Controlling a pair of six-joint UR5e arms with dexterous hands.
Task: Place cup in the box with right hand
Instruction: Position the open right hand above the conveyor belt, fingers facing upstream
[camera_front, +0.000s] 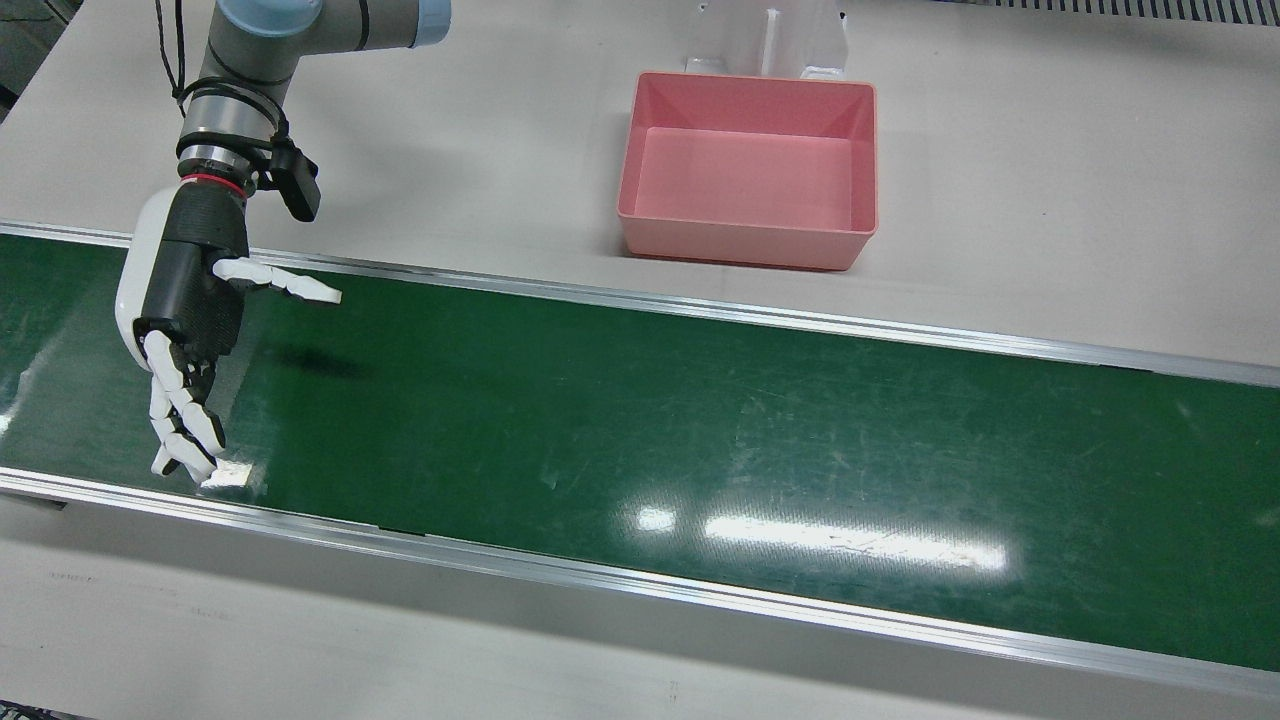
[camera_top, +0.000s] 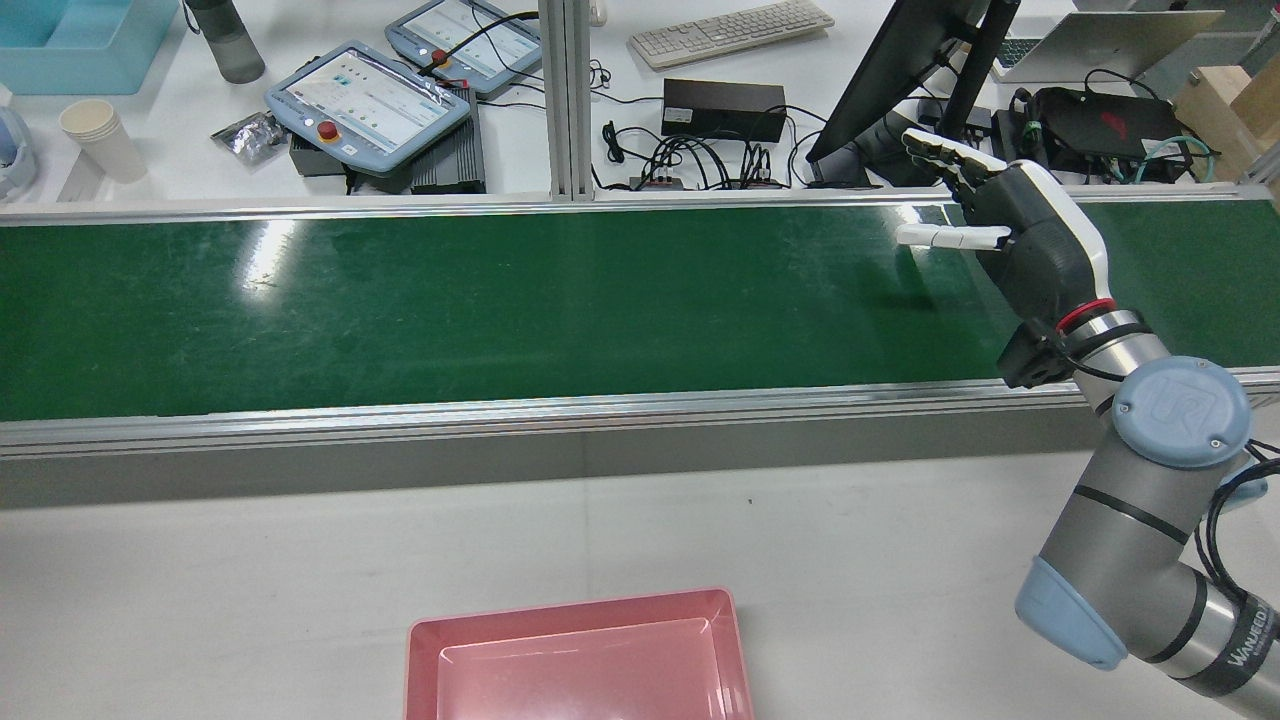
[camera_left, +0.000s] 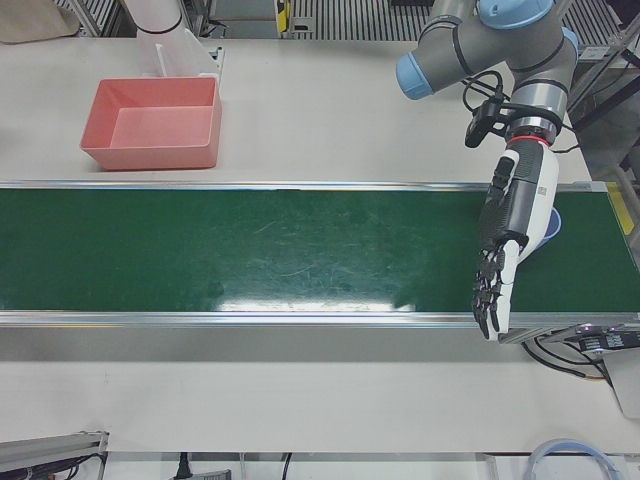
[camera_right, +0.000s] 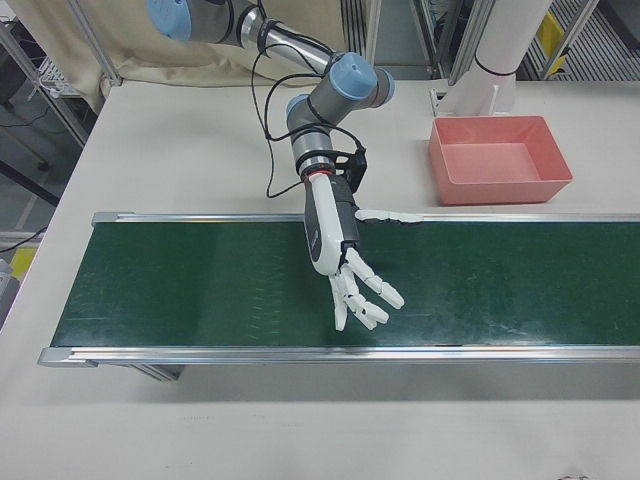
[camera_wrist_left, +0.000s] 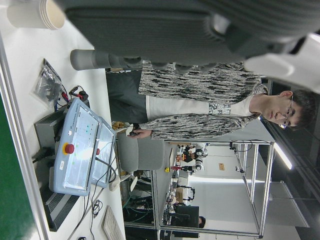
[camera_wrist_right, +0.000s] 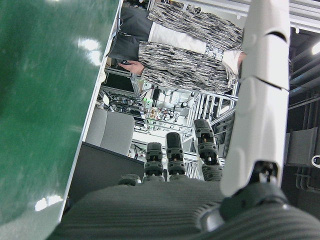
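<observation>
Front view | 1 pink box (camera_front: 745, 243) | 1 right robot hand (camera_front: 190, 290), splayed, holding nothing

- Pale grey table (camera_front: 1050, 180) fills the frame, crossed by a green conveyor belt (camera_front: 700, 420) with metal rails.
- Upper rear view: desk clutter, keyboard (camera_top: 730, 30), teach pendants (camera_top: 365, 100), black monitor (camera_top: 900, 60), cables.
- Ceiling lights glare on the belt.

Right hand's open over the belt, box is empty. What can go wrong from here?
1. No cup shows near the open right hand; if it closed now, it would likely catch air.
2. Its fingers hang near the belt's metal rail; lowering there may snag.
3. The box sits well aside, so a long carry risks a drop.
</observation>
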